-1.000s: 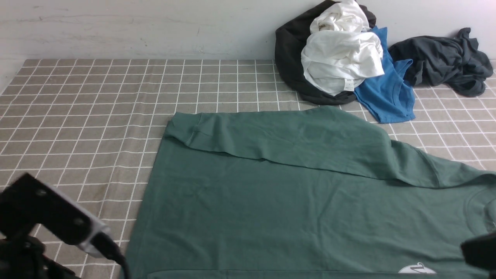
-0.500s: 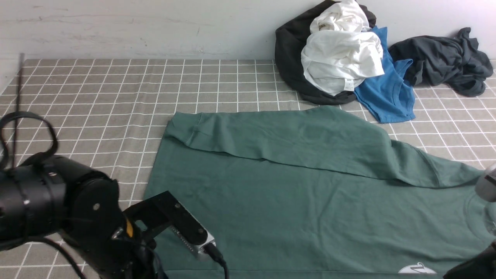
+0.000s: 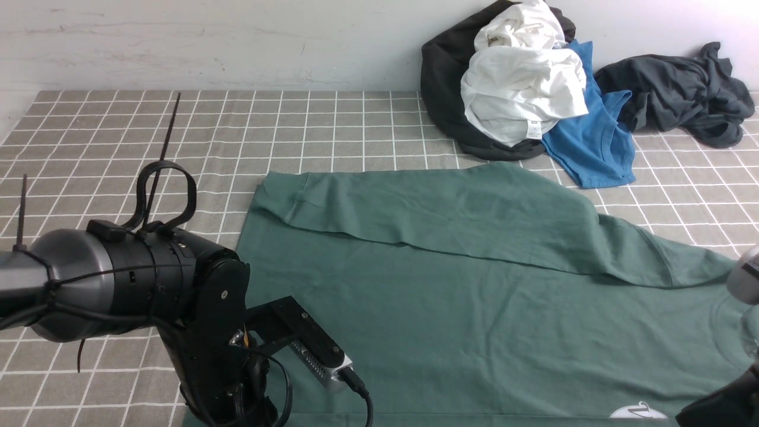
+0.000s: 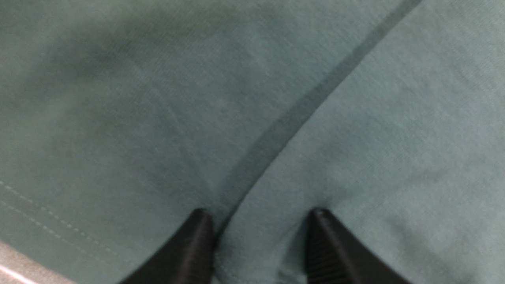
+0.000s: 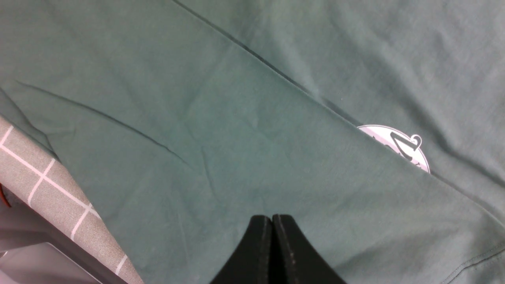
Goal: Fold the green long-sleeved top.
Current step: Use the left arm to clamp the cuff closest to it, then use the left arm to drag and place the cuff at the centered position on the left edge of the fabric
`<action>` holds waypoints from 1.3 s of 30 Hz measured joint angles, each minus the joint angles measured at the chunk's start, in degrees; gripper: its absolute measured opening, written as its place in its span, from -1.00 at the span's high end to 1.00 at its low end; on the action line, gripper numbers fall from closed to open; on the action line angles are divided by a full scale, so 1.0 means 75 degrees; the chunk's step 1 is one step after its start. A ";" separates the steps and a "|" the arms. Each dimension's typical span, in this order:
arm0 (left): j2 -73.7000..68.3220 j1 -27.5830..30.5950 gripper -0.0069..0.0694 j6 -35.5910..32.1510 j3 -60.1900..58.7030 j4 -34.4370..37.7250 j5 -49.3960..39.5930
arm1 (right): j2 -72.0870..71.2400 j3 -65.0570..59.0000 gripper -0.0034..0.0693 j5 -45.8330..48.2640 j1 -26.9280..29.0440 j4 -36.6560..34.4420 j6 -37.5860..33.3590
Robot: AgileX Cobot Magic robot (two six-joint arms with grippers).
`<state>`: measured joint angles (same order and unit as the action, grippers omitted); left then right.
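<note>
1. Green long-sleeved top (image 3: pixel 450 308) is laid flat on the checked table (image 3: pixel 118 148), collar end toward the right and hem end toward the left. The pile of other clothes is right behind it, almost touching.
2. Far sleeve (image 3: pixel 450 207) is seen folded in across the body. In the right wrist view a near layer is also laid over, half covering the white print (image 5: pixel 398 146).
3. Step judged: sleeves are already in, and a grasp along the near edge is being set up for the next fold.
4. Left pincer (image 4: pixel 260 221) is half-wide, with its tips pressed onto the cloth and straddling the edge of the upper layer, close to the stitched hem. No cloth is actually pinched yet.
5. Right pincer (image 5: pixel 272 225) is closed tight, finger against finger, well up over the folded layer near the print. Nothing is seen held in it.
6. Pose: left arm (image 3: pixel 148 284) is reached in from the left and bent steeply down over the top's near-left corner, so its pincer is hidden in the front view. Of the right arm (image 3: pixel 720 406), only a dark sliver is shown at the near-right corner.
7. Next move, as a judgement: the left jaws need to be closed on the layers, the right pincer opened and set on the edge, then both raised together so the fold stays even.
8. Risk: only the top layer may be caught, and the sleeve dragged out.
</note>
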<state>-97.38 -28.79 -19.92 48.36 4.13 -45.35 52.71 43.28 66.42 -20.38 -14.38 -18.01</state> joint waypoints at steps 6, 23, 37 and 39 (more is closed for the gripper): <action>0.0011 0.0000 0.48 0.0000 0.0023 0.0000 -0.0165 | 0.0000 0.0000 0.94 -0.0008 0.0000 0.0000 -0.0014; 0.0328 -0.0009 0.76 -0.0007 0.2881 -0.0733 -0.1429 | -0.0027 0.0000 0.94 -0.0063 0.0000 0.0181 -0.0016; -0.0954 0.0449 0.76 0.0000 0.4490 -0.1181 -0.1985 | -0.0232 0.0000 0.94 0.0065 0.0000 0.1145 0.0695; -0.0960 0.0517 0.76 0.0000 0.4556 -0.1139 -0.1909 | -0.0232 0.0000 0.94 0.0057 0.0000 0.1323 0.0818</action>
<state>-104.58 -24.91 -19.92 82.54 -4.42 -59.67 50.97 43.28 66.86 -20.38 -4.45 -11.88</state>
